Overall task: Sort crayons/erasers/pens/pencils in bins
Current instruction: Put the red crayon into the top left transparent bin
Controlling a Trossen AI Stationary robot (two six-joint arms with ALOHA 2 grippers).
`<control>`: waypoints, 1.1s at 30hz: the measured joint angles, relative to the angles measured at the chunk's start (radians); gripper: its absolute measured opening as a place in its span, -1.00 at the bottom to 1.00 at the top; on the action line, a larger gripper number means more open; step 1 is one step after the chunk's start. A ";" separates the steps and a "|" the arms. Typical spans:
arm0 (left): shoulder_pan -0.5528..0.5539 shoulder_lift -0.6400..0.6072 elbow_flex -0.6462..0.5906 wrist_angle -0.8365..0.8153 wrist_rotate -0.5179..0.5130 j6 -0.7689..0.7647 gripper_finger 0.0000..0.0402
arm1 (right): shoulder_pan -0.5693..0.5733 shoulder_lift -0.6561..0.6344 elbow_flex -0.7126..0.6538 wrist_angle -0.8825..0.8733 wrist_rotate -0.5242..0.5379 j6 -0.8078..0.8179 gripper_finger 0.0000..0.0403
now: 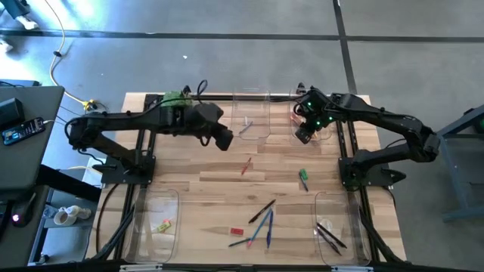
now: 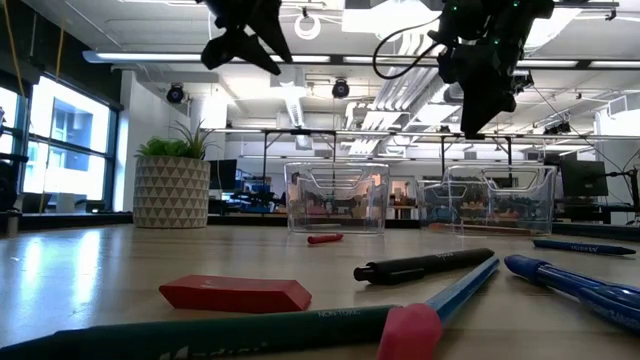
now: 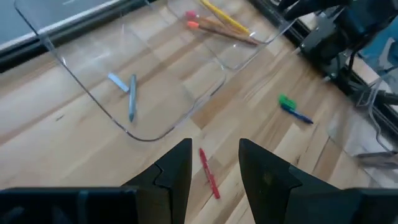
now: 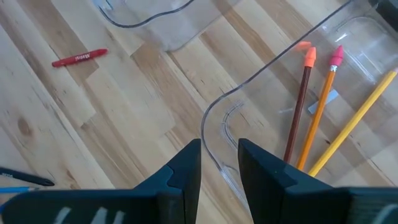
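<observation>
Pencils (image 4: 323,106) binned but one, red crayon (image 3: 209,173) and pens (image 1: 263,219) left on table; left gripper (image 3: 214,165), right gripper (image 4: 219,163) both parted, empty.

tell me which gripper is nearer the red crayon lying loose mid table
Left. The left gripper hangs just up-left of the red crayon, which shows between its open fingers in the left wrist view. The right gripper hovers farther off by the pencil bin.
</observation>
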 joint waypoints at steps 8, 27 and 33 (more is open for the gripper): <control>-0.054 0.093 0.001 -0.029 -0.023 -0.130 -0.40 | 0.009 0.000 0.000 0.001 0.017 0.081 -0.51; -0.165 0.374 0.000 0.122 -0.011 -0.270 -0.40 | 0.050 0.000 0.000 0.004 0.113 0.064 -0.51; -0.174 0.444 0.000 0.125 -0.013 -0.299 -0.40 | 0.050 0.000 0.000 0.009 0.113 0.057 -0.51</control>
